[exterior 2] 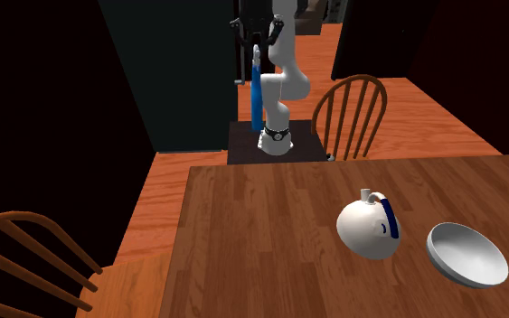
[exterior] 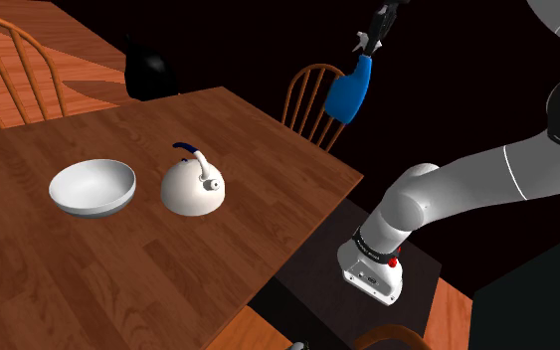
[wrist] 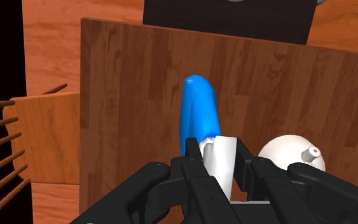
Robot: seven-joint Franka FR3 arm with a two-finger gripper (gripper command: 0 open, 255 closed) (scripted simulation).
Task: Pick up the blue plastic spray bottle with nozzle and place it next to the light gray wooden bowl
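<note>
High over the wooden table (exterior: 89,278), the gripper (exterior: 372,42) has its fingers closed on the spray bottle (exterior: 349,89), clasping its white top.
The one bottle hangs tilted, its body smooth and blue. On the table stand one pale bowl (exterior: 92,187) and one white kettle (exterior: 192,184) with a blue handle.
</note>
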